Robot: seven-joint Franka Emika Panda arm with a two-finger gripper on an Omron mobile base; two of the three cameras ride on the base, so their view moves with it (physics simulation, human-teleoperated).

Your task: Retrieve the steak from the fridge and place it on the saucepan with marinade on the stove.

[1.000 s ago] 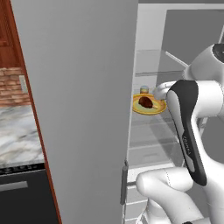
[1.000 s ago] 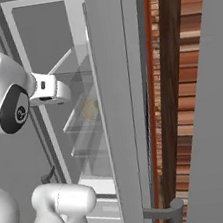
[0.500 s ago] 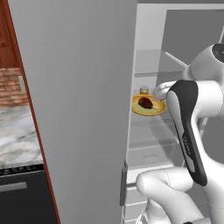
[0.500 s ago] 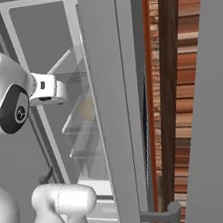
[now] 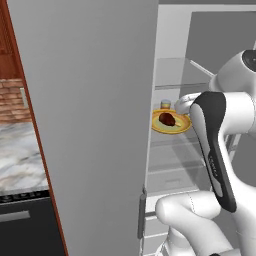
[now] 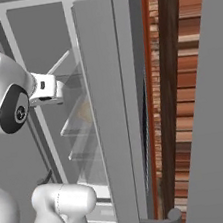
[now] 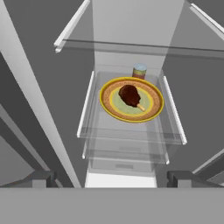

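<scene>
Reaching into the tall grey open fridge [image 5: 90, 125]. Small dark red-brown steak [image 7: 130, 95] on yellow plate [image 7: 151, 111], mid glass shelf. My two-finger gripper [image 7: 111, 178] spread wide, holding nothing. Next, I'd descend over the meat.

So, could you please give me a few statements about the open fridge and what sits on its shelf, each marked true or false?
1. The steak lies on a yellow plate. True.
2. The gripper is closed on the steak. False: its jaws are open and well short of the plate.
3. A small jar stands on the same glass shelf, just beyond the plate. True.
4. The fridge door is shut. False: it stands open, with the shelves in sight.
5. The steak sits in a drawer. False: it is on the glass shelf.
</scene>
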